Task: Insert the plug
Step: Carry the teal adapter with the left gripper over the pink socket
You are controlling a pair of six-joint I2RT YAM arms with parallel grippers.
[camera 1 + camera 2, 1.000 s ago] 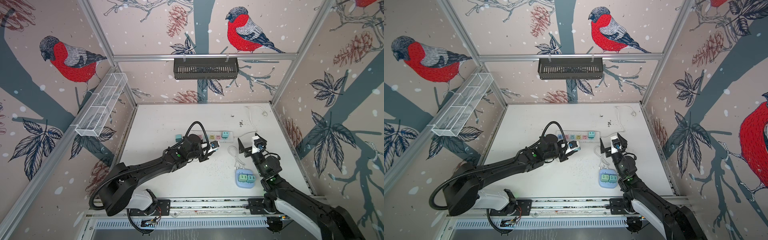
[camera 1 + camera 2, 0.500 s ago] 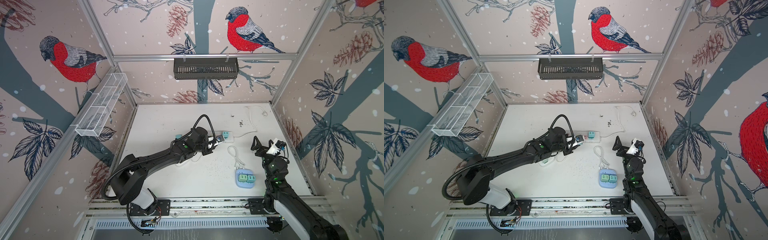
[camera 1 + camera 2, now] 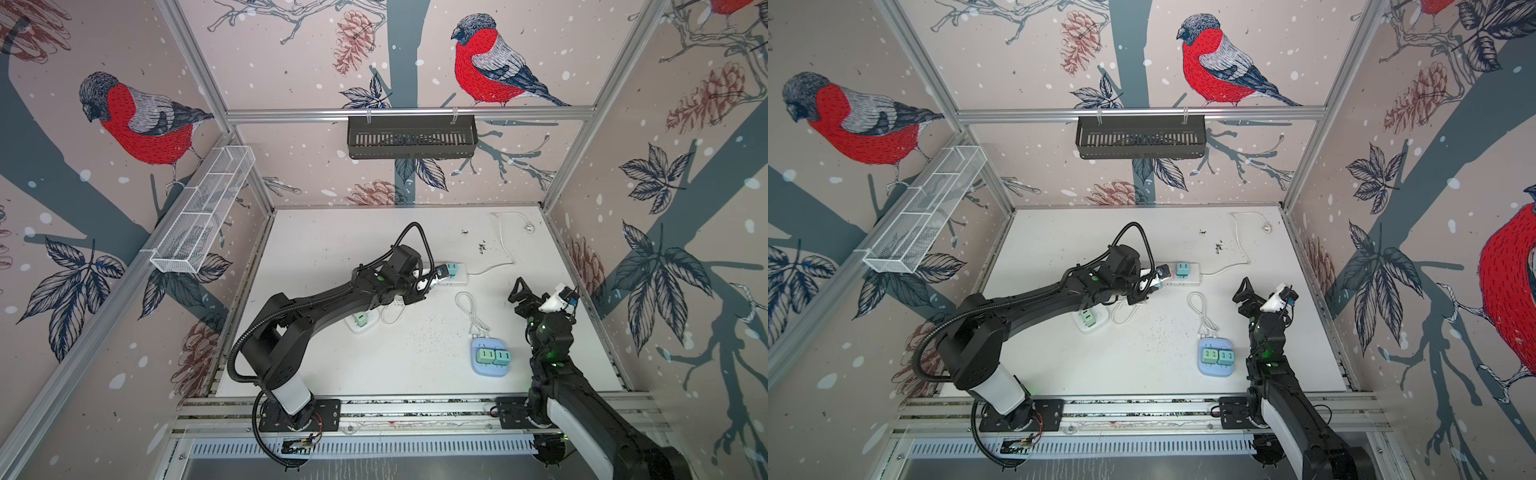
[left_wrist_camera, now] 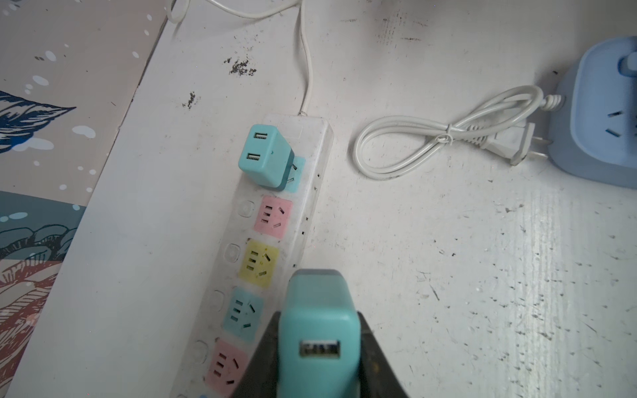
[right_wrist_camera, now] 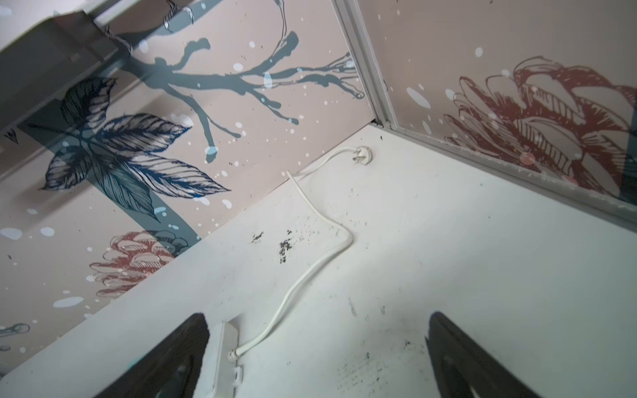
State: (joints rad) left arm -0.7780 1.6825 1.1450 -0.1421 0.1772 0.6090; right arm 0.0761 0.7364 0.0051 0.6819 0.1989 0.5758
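My left gripper (image 4: pixel 319 348) is shut on a teal USB plug (image 4: pixel 317 310), which hangs just above the near side of the white power strip (image 4: pixel 312 193) with its coloured sockets. In both top views the left gripper (image 3: pixel 436 277) (image 3: pixel 1158 280) sits over the strip (image 3: pixel 457 280) (image 3: pixel 1185 281). A second teal plug (image 4: pixel 263 155) (image 3: pixel 454 269) stands in the strip's end socket. My right gripper (image 3: pixel 540 297) (image 3: pixel 1264 293) (image 5: pixel 317 330) is open and empty, raised off to the right of the strip.
A blue socket block (image 3: pixel 490 370) (image 4: pixel 593 120) holding two green plugs lies front right, with its coiled white cord (image 4: pixel 431 138). A small white socket block (image 3: pixel 359 326) lies under the left arm. The strip's cord (image 5: pixel 310 275) runs to the back corner.
The left arm has swung further back over the strip, carrying the teal plug. The right gripper has drawn away to the right and stayed open.
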